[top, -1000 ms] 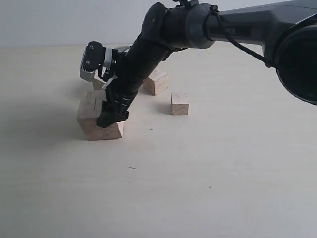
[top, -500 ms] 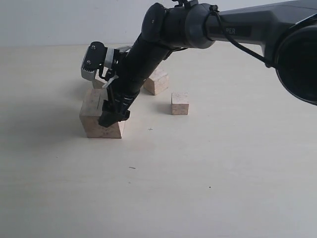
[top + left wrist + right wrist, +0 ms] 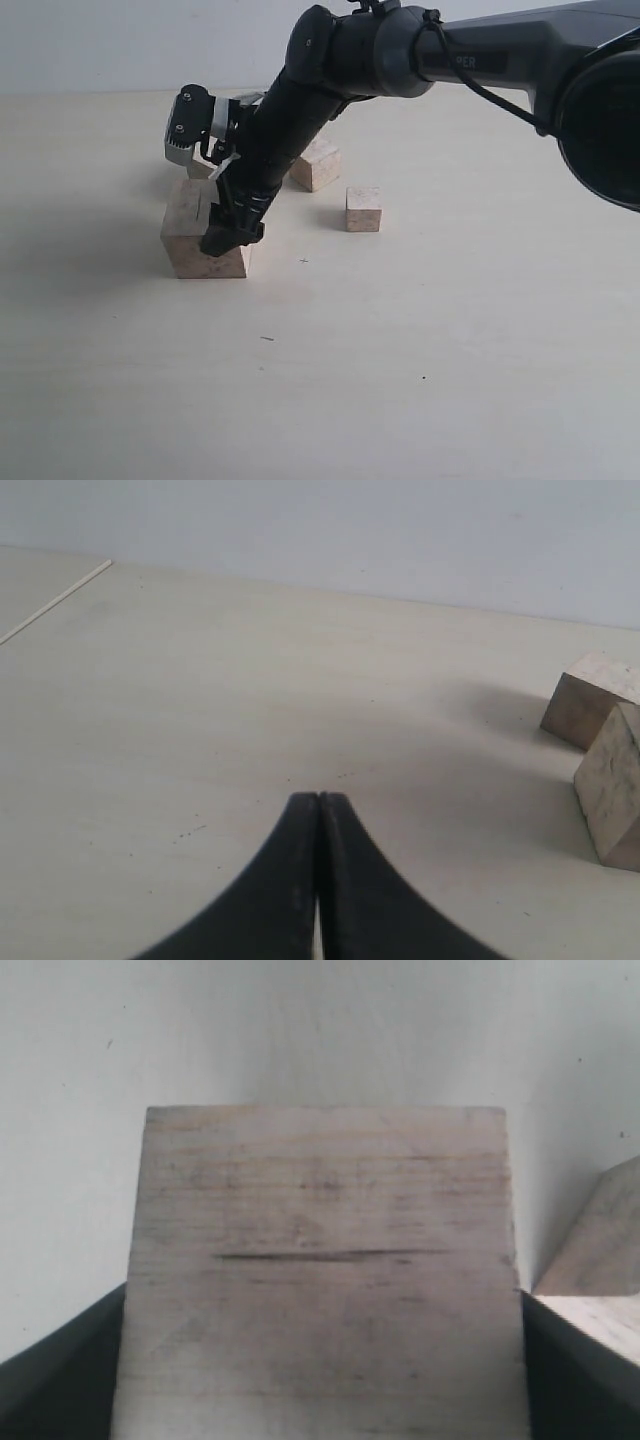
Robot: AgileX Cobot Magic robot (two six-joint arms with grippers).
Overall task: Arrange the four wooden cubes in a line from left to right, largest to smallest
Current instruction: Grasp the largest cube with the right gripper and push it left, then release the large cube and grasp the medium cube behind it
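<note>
Pressing tip against tip with nothing between them, the left pincer (image 3: pixel 318 798) points across bare counter (image 3: pixel 200 680). In the exterior view, the largest cube (image 3: pixel 200 262) sits flat on the left, roughly midway between the counter's near and far edges, with a thin dark scratch (image 3: pixel 330 1255) on its top face. The right pincer (image 3: pixel 322 1295), reaching in from the right, holds it, dark fingers (image 3: pixel 60 1370) flush against two opposite sides. Just behind, a second cube (image 3: pixel 197 170) peeks out, mostly hidden by the arm (image 3: pixel 290 120), so its size cannot be told. Further right a mid-sized cube (image 3: pixel 318 166) stands nearer the far edge. Right of that, apart, stands a small cube (image 3: pixel 363 209).
</note>
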